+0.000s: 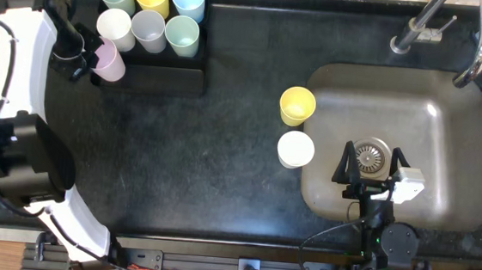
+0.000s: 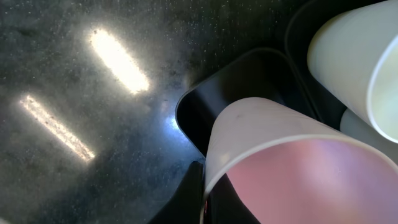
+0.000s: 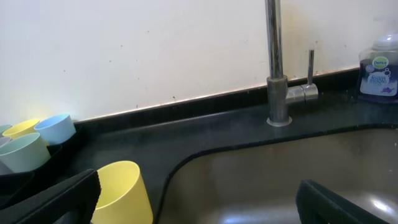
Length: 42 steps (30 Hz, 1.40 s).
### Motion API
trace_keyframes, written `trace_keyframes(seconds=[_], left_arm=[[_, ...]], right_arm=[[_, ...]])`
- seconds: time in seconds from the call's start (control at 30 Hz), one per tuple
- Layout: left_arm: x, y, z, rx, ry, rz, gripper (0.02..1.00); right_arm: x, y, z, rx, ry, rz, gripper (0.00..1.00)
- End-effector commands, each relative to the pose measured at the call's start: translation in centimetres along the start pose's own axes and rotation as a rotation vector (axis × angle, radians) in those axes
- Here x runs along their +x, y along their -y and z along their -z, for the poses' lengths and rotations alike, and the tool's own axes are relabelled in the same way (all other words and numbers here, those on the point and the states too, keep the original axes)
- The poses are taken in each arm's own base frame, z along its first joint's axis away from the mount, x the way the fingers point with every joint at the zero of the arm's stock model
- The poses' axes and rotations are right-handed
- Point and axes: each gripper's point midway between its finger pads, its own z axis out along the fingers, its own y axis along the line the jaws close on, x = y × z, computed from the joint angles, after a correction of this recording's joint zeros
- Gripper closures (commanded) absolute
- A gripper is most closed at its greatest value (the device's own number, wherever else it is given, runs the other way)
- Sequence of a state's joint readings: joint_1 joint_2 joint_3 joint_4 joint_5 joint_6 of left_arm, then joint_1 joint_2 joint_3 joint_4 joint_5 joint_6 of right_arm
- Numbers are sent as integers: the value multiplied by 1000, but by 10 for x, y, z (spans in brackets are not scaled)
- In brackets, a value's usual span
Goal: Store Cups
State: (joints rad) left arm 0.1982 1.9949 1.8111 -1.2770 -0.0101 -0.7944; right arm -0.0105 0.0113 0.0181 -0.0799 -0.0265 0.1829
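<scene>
My left gripper (image 1: 86, 56) is shut on a pink cup (image 1: 109, 61), held tilted over the front left slot of the black tray (image 1: 172, 80). In the left wrist view the pink cup (image 2: 292, 162) hangs above an empty slot (image 2: 239, 84), with a white cup (image 2: 354, 65) beside it. Several cups stand in the tray: green, yellow, blue, white (image 1: 114, 25), grey and mint. A yellow cup (image 1: 297, 105) and a white cup (image 1: 295, 149) stand on the counter by the sink's left rim. My right gripper (image 1: 367, 173) hovers open over the sink, holding nothing; the yellow cup (image 3: 121, 190) shows near it.
The steel sink (image 1: 451, 100) takes up the right side, with its drain (image 1: 371, 156) under the right gripper and a tap (image 1: 422, 28) behind. A soap bottle (image 3: 378, 70) stands by the tap. Dark counter (image 1: 220, 176) lies between tray and sink.
</scene>
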Motion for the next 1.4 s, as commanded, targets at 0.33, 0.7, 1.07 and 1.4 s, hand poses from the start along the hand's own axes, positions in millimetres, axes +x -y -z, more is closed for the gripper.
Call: trace_keyframes(seconds=[0.33, 0.7, 1.07, 1.4], left_arm=[[-7, 3, -27, -47, 7, 15, 978], [-6, 16, -33, -42, 40, -15, 976], [-1, 12, -48, -51, 23, 1, 972], [-2, 13, -37, -33, 43, 1, 20]], right_arm=[[4, -1, 0, -11, -4, -4, 3], [4, -1, 0, -11, -4, -4, 3], [4, -1, 0, -11, -4, -4, 3], [4, -1, 0, -11, -4, -4, 3]])
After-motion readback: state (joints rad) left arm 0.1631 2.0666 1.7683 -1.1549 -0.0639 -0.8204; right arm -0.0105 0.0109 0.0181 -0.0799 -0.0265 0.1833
